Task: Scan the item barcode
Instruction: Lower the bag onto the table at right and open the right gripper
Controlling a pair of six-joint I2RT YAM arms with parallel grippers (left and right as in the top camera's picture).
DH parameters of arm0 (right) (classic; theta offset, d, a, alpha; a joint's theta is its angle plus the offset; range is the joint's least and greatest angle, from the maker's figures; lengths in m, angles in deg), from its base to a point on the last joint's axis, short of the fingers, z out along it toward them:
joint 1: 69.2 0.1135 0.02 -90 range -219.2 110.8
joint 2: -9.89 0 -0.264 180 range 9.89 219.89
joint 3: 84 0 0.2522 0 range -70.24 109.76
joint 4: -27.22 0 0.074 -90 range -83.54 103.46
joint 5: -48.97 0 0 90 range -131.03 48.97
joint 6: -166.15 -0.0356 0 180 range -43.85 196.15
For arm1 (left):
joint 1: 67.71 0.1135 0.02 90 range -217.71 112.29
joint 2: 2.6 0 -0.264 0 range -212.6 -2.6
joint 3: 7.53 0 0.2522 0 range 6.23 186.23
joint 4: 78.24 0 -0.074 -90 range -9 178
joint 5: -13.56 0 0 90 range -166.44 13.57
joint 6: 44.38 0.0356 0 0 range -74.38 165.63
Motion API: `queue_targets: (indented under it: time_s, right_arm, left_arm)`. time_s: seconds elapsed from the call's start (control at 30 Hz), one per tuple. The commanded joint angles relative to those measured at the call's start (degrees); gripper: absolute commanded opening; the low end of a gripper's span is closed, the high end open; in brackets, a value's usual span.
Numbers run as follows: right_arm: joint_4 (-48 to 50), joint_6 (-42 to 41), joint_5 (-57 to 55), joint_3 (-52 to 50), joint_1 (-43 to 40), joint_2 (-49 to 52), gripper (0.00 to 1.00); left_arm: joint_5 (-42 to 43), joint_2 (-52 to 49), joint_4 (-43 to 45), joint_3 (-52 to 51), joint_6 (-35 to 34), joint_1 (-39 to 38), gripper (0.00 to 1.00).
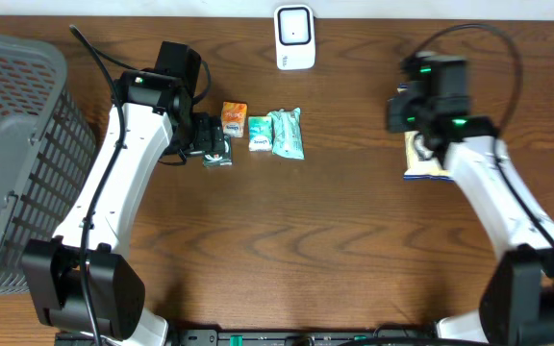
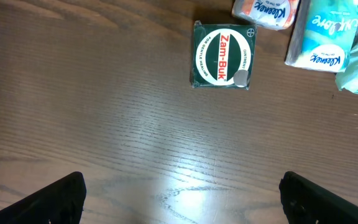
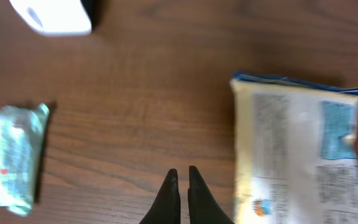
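None of the scanning looks done, going by how things lie: every item sits flat on the counter (image 1: 354, 240) and nothing is held up to the white barcode scanner (image 1: 294, 37) at the far edge.

Your right fingers (image 3: 169, 199) are pressed together with nothing between them. They hang just left of the yellow snack packet (image 3: 297, 155), which lies flat with its printed side up. Its blue-trimmed ends point to the far and near edges of the counter. The closed tips are beside the packet, not around it.

Your left fingers (image 2: 55, 199) are spread wide and empty above bare wood. The green Zam-Buk box (image 2: 221, 56) lies ahead of them, lid label up, apart from both tips. Past it are an orange Kleenex pack (image 2: 266, 11) and a blue Kleenex pack (image 2: 322, 37), with a teal wipes pack (image 1: 287, 133) next along.

What is left is nearly everything: pick an item, grip it, carry it to the scanner and turn its barcode to the window. No barcode can be made out on any item from here.
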Motion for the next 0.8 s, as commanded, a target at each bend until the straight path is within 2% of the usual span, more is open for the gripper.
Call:
queue_targets:
  time_s: [0.0,0.17,0.23,0.33,0.47,0.6,0.63,0.77]
  right_arm:
    - [1.1,0.7,-10.2,-0.3,1.6,2.3,0.25]
    - [2.3,-0.9,-7.3,1.0,-4.5,1.8,0.45]
    - [2.4,-0.9,-1.8,1.2,-8.9,1.8,0.54]
    - [1.7,-0.2,17.1,1.2,-20.6,4.3,0.63]
    - [3.4,-0.2,29.7,1.2,-27.1,10.7,0.72]
    - [4.7,-0.3,31.7,1.2,-28.6,16.7,0.83]
    - [4.9,-0.3,31.7,1.2,-29.2,19.3,0.81]
    - [4.9,-0.2,34.2,1.2,-29.7,22.9,0.61]
  left_arm:
    - [-0.5,0.2,-0.2,0.8,0.3,0.3,0.98]
    - [-0.5,0.2,-0.2,0.8,0.3,0.3,0.98]
    - [-0.5,0.2,-0.2,0.8,0.3,0.3,0.97]
    - [-0.5,0.2,-0.2,0.8,0.3,0.3,0.98]
    - [-0.5,0.2,-0.2,0.8,0.3,0.3,0.98]
    - [-0.5,0.2,-0.2,0.8,0.3,0.3,0.98]
    - [-0.5,0.2,-0.2,0.8,0.3,0.3,0.98]
    - [-0.5,0.2,-0.2,0.8,0.3,0.3,0.97]
